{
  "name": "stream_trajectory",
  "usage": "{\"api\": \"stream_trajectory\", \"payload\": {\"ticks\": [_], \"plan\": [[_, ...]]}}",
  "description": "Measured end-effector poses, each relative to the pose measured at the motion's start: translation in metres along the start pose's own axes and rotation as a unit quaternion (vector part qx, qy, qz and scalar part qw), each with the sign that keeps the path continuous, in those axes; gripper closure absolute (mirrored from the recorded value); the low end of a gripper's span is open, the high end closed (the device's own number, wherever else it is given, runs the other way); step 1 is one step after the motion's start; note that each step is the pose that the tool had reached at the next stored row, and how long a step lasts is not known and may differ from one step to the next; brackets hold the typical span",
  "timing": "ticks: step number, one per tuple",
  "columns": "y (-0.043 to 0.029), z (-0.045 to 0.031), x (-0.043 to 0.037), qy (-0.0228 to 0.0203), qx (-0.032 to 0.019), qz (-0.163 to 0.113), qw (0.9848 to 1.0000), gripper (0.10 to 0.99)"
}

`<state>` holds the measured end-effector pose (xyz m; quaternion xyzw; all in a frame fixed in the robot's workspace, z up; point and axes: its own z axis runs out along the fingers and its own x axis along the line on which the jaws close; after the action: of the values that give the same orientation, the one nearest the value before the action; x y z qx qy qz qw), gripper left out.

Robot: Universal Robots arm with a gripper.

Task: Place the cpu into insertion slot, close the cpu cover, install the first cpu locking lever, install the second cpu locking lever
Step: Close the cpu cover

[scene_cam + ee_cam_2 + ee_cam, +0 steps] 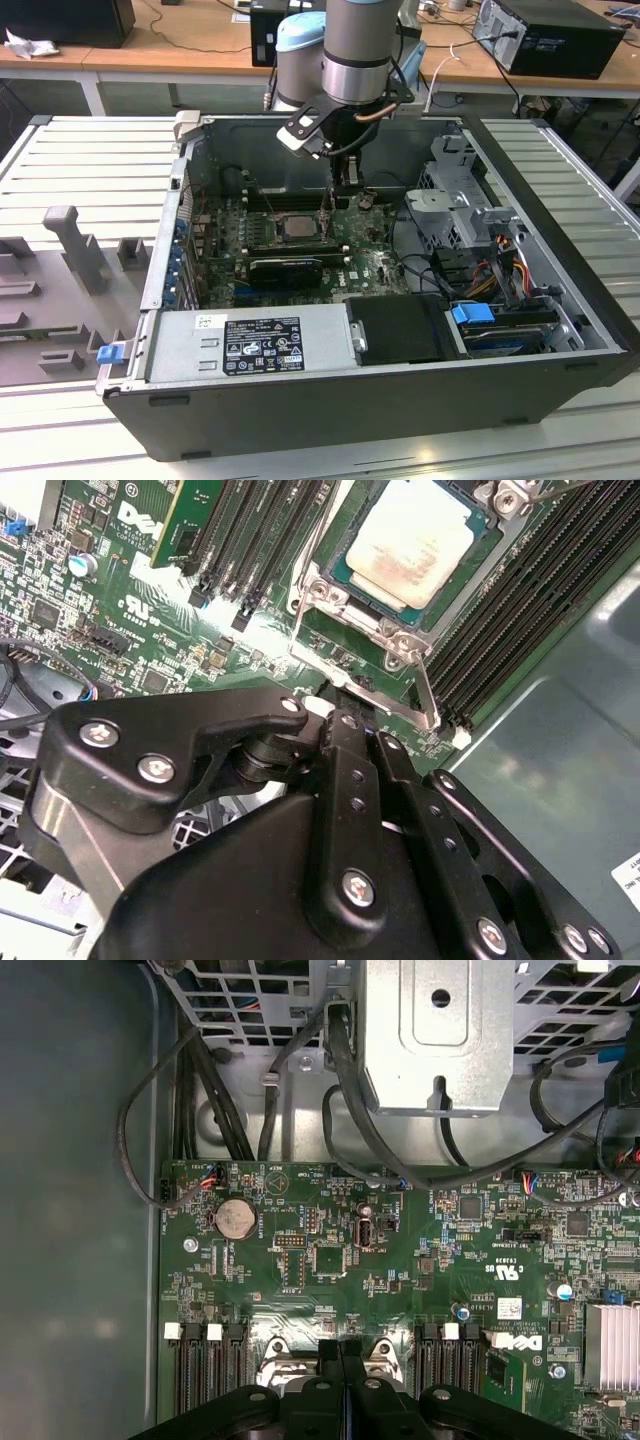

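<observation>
Cpu (415,540) seen seated in insertion slot (338,578), cpu cover (350,608) still raised open beside it, not holding chip down. End effector (342,1348) fingers pressed together, hung just beside slot edge near locking lever (428,692), likely for closing cpu cover.

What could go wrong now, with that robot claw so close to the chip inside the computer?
The gripper hangs right by the chip; a sideways slip might scrape the green board. The thin metal lever beside the chip could bend if caught badly.
</observation>
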<state>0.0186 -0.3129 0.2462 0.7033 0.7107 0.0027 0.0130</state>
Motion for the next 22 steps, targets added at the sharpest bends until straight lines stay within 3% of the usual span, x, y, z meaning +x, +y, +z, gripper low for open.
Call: {"api": "stream_trajectory", "payload": {"ticks": [22], "plan": [[-0.0071,-0.0001,0.0001,0.0000,0.0000,0.000,1.0000,0.980]]}}
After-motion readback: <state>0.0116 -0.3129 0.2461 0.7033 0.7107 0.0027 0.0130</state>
